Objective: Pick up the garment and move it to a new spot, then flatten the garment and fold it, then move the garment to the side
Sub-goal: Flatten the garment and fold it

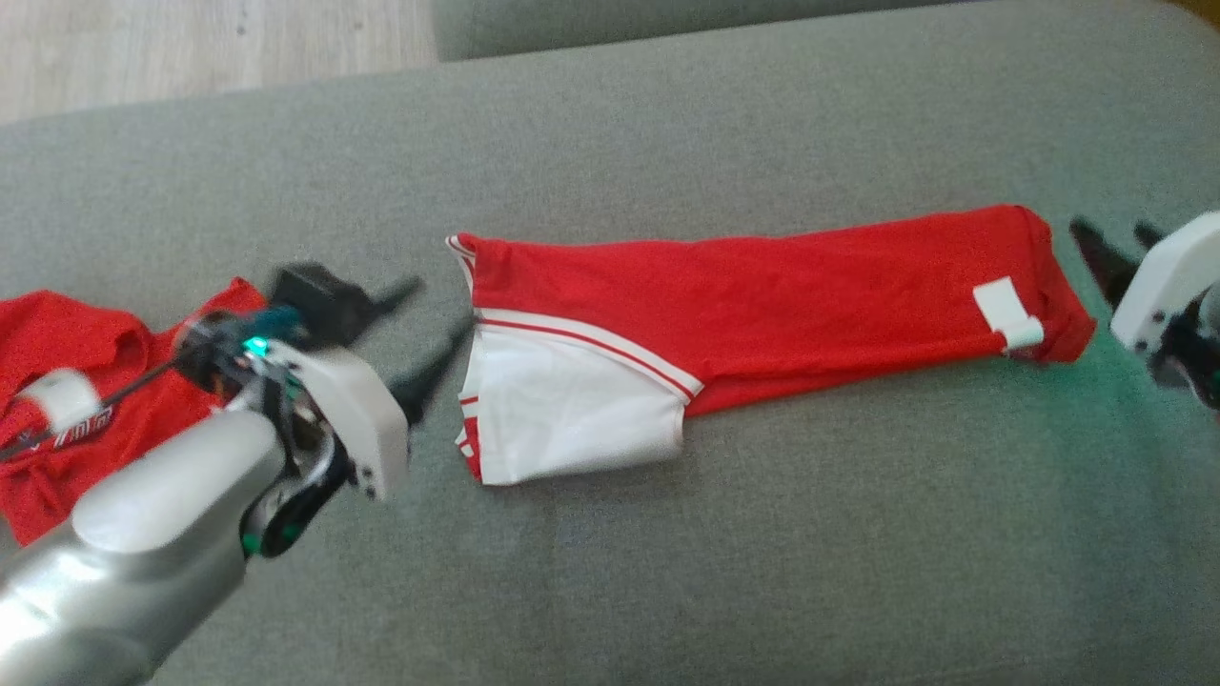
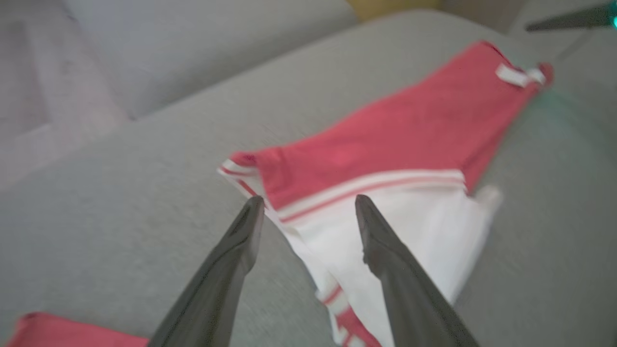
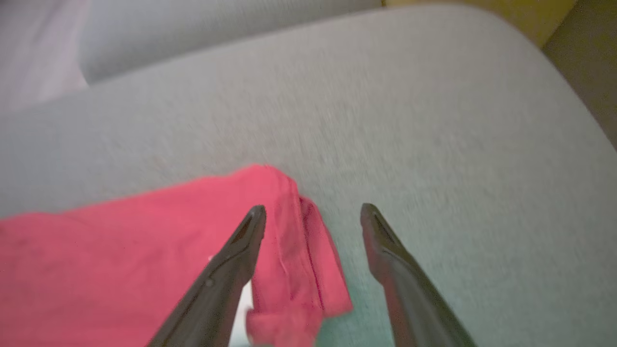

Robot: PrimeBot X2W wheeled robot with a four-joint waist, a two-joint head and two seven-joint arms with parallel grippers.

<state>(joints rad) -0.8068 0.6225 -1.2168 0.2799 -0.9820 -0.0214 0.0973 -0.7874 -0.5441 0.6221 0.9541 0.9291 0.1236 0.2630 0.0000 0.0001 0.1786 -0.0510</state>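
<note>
Head view: the folded red-and-white garment [image 1: 762,305] lies flat on the grey sofa cushion [image 1: 667,591], a long strip from mid-frame out toward 3 o'clock, right end riding a touch higher. Its white panel [image 1: 572,410] w/ red stripes sits at the 8 o'clock end, and a small white tab [image 1: 1006,314] sits near the 3 o'clock end. The left gripper [image 1: 443,305] is just off the strip's 9 o'clock edge, jaws spread wide, holding nothing. In the left wrist view its dark fingers [image 2: 226,274] stand apart above the striped corner; pic is blurry, so can't tell if the tips touch cloth. The right gripper [image 1: 1110,229] is at the far 3 o'clock side, just beside the red end and clear of it, jaws also apart and empty. In the right wrist view its fingers [image 3: 400,284] frame the crumpled red corner, one over cloth and one over bare cushion. A second red piece [image 1: 57,381] lies bunched at 9 o'clock, partly behind the silver left forearm [image 1: 143,534]. Pale wood floor [image 1: 191,48] shows at 11 o'clock.
</note>
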